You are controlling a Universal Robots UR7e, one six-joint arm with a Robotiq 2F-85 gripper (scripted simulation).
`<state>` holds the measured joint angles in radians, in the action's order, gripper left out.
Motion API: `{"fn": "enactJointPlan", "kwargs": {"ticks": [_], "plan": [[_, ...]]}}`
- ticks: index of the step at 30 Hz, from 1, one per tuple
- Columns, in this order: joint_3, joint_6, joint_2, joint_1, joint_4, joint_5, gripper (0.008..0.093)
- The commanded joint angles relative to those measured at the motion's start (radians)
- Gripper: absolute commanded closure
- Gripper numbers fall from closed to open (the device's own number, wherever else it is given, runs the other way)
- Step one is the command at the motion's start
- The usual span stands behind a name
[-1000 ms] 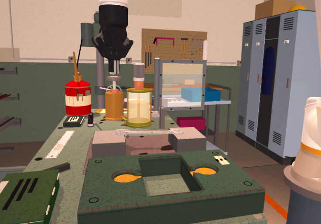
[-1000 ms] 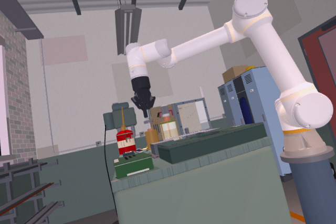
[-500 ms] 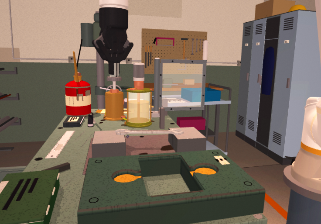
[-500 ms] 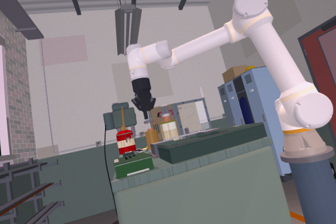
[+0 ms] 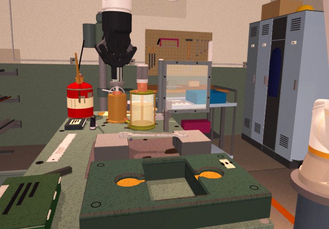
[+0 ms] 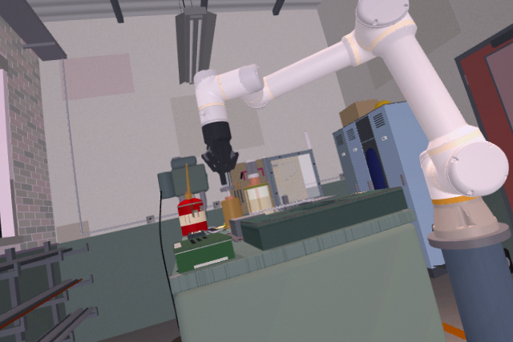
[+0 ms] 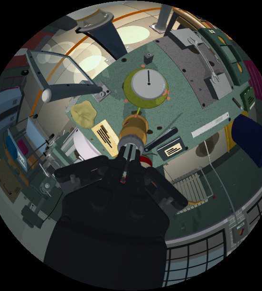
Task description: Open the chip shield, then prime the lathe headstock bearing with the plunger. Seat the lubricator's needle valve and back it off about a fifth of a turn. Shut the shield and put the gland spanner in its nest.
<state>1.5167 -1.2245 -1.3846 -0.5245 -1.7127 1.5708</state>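
Observation:
The plunger pump, a brown cylinder with a grey cap on a thin stem, stands at the far end of the bench. My gripper hangs straight above that cap, fully closed and empty. To its right stands the glass lubricator, its grey knurled needle valve knob on top. The chip shield, a framed clear panel, stands swung open beside it. The gland spanner lies across two grey blocks, short of the green nest block.
A red oil can stands left of the pump, with a small label plate and a vial before it. A steel rule lies along the bench's left side. Lockers stand right of the bench.

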Motion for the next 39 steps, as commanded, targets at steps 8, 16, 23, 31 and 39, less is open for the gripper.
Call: {"fn": "enactJointPlan", "kwargs": {"ticks": [8,16,23,31,39], "plan": [[0.015,0.0,0.004,0.0,-0.011,0.0,0.0934],[0.027,0.0,0.005,0.0,-0.024,0.0,0.0934],[0.038,0.0,0.005,0.0,-0.035,0.0,0.0934],[0.046,0.0,0.004,0.0,-0.041,0.0,0.0934],[0.048,0.0,0.003,0.0,-0.043,0.0,0.0934]]}}
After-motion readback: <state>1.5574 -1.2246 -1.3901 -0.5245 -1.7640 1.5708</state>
